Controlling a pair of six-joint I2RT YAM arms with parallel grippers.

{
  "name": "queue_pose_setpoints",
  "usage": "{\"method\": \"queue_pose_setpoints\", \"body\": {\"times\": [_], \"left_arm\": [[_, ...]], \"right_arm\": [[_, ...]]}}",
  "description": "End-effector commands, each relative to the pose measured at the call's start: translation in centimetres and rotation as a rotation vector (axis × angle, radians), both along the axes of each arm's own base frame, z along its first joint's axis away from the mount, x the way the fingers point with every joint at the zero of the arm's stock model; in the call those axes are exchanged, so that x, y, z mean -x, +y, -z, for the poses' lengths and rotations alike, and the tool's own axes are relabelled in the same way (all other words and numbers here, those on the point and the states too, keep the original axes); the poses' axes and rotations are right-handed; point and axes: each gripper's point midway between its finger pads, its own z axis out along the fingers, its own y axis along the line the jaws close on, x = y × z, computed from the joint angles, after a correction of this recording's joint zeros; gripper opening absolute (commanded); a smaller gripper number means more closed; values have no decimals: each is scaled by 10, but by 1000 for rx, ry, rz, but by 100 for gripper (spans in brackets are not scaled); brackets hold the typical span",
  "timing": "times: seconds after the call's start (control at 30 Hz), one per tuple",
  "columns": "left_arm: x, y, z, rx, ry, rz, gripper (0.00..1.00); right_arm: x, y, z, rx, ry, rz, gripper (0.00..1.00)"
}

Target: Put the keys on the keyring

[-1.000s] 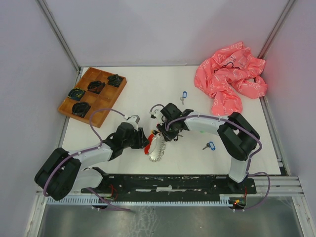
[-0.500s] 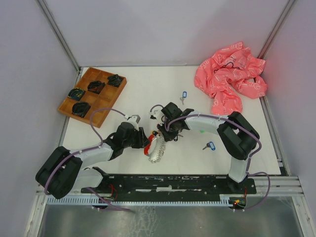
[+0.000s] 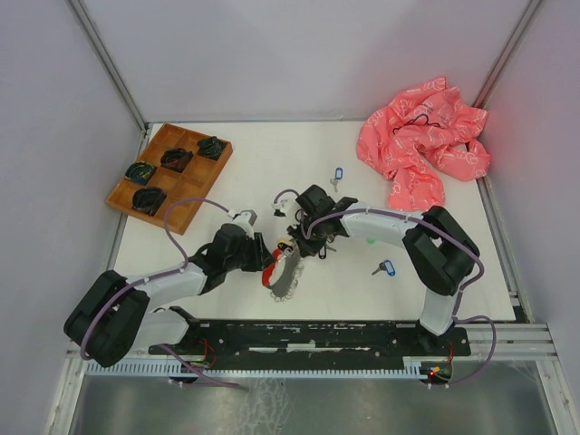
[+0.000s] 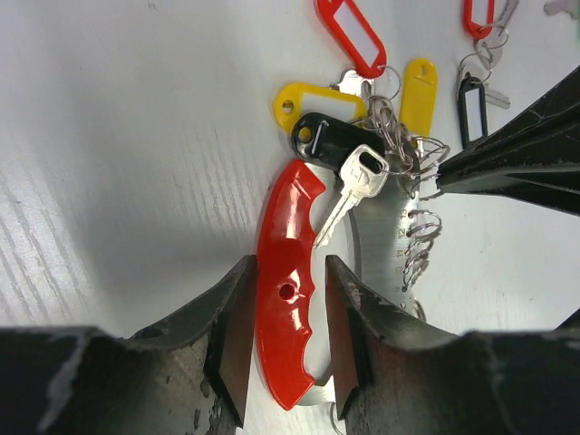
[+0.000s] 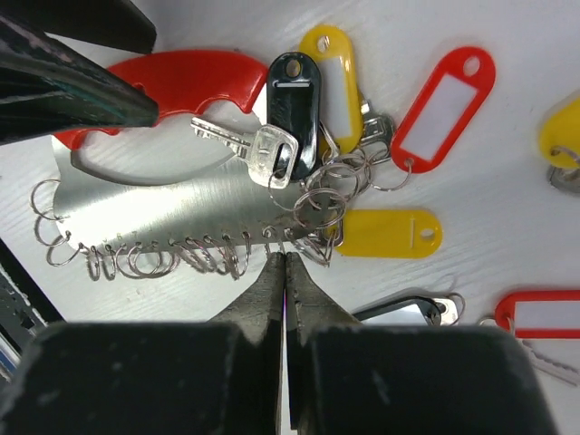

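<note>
Two grippers meet at the keyring (image 5: 163, 195), lying on the near middle of the worktop (image 3: 272, 172). The left gripper (image 4: 290, 337) is part open around its red handle (image 4: 283, 263). The right gripper (image 5: 285, 265) has just pressed its jaws together at the ring row (image 5: 181, 256), beside the keys (image 5: 258, 149), so perhaps one ring is caught.

Right jaws — now together (apart before)

You've a white table (image 3: 263, 168) with a wooden tray (image 3: 168, 179) far left, crumpled pink cloth (image 3: 419, 145) far right, the keyring (image 3: 283, 272) mid-front and tagged keys (image 3: 384, 268) near it.
</note>
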Motion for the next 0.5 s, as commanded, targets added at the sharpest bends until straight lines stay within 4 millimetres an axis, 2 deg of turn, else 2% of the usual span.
{"method": "queue_pose_setpoints", "body": {"times": [0.0,0.27,0.47], "left_arm": [[-21,-10,-40,91,-116,-5,42],[-23,-16,-76,249,-239,64,42],[-25,-10,-106,362,-392,99,42]], "right_arm": [[-15,25,-52,-163,-118,-51,1],[-20,37,-83,-290,-255,-131,1],[-23,45,-108,-353,-352,-223,1]]}}
